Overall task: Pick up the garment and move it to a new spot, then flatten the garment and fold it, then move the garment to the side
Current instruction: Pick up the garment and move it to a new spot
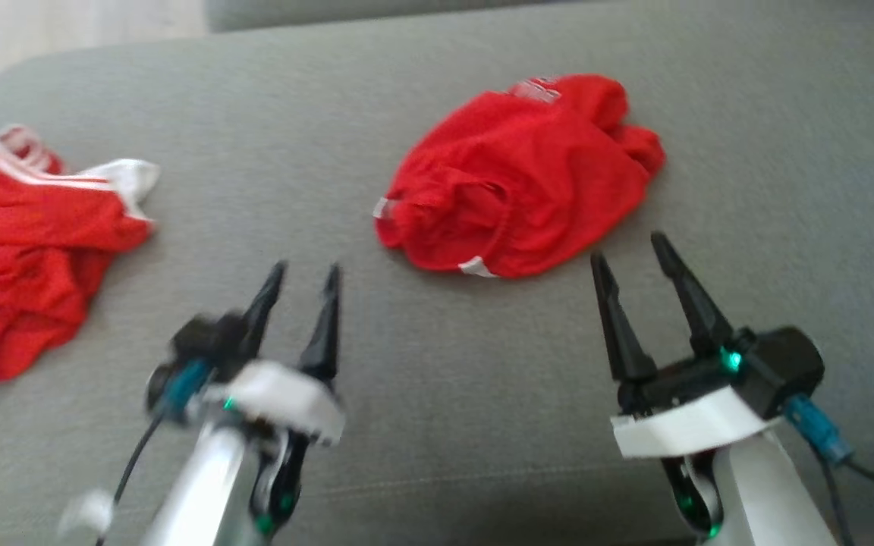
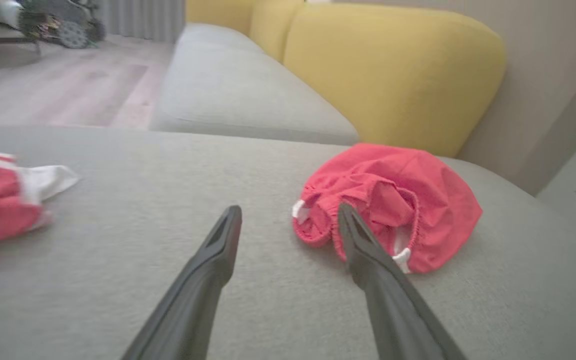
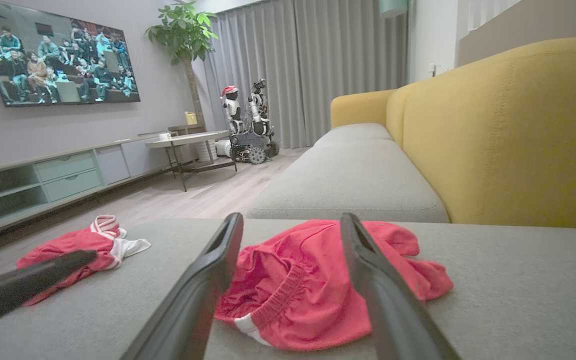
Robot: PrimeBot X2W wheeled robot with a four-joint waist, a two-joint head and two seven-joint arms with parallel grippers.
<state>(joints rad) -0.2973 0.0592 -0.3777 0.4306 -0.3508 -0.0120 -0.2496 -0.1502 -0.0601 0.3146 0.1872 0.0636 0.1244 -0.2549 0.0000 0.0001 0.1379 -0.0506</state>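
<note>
Low in head view, left tool (image 1: 306, 268) and right tool (image 1: 628, 248) both spread open and empty, crumpled red garment (image 1: 517, 178) upper centre on grey cushion (image 1: 437, 379); left wrist view, garment right of centre; right wrist view, garment lower centre beyond the spread tool.

The left pincer (image 1: 306, 268) is blurred; an edge crops the striped garment (image 1: 27, 243).

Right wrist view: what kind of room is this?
Likely a living room: wall-mounted TV, yellow-backed sofa, low media cabinet, and a potted plant by grey curtains.
</note>
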